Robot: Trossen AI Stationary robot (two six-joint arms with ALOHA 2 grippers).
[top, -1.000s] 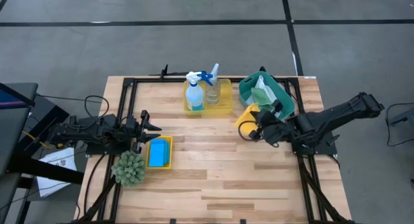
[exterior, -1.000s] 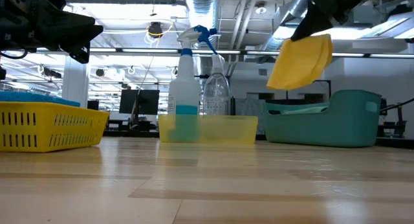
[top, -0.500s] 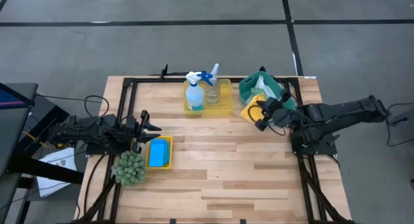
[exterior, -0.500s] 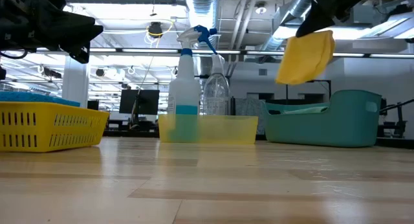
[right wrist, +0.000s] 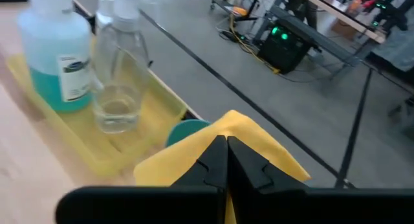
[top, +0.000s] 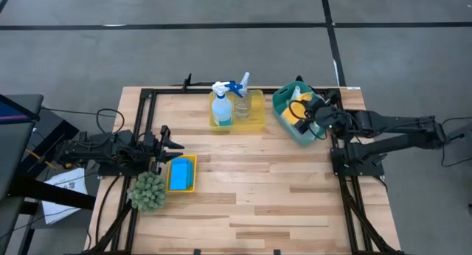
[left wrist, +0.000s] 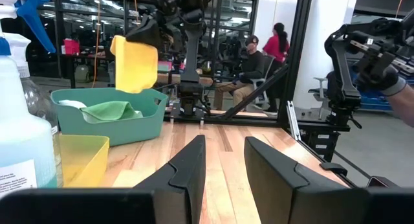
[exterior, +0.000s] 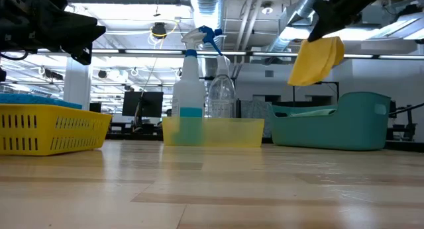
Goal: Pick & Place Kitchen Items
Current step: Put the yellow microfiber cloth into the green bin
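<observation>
The right gripper (top: pixel 301 112), jaws clamped on a yellow cloth (exterior: pixel 317 60), hangs over the teal bin (top: pixel 310 130) at the table's (top: pixel 258 203) far right corner. The cloth dangles clear above the bin's rim, touching nothing below it. A green cloth (left wrist: pixel 108 111) and something white already lie inside the bin.

Just left of the bin, along the far edge, a yellow tray (top: pixel 257 121) holds a spray bottle (top: pixel 221 107) of blue liquid and a clear bottle (top: pixel 242 104), standing upright side by side. Bare wood separates the tray from the bin; in the low view their walls nearly meet.

The left gripper (top: pixel 175 144) waits above the table's left side, its fingers (left wrist: pixel 187 166) a little apart and holding nothing. Just beside it, a second yellow tray (top: pixel 193 183) carries a blue sponge (top: pixel 179 174). A spiky green ball (top: pixel 147 191) sits touching that tray's left side, near the left edge.

The middle and the near half of the table lie open between the two arms. A black frame (top: pixel 147 93) runs along the table's far and side edges. Beyond the table, the left wrist view shows one person seated and one standing in the room behind.
</observation>
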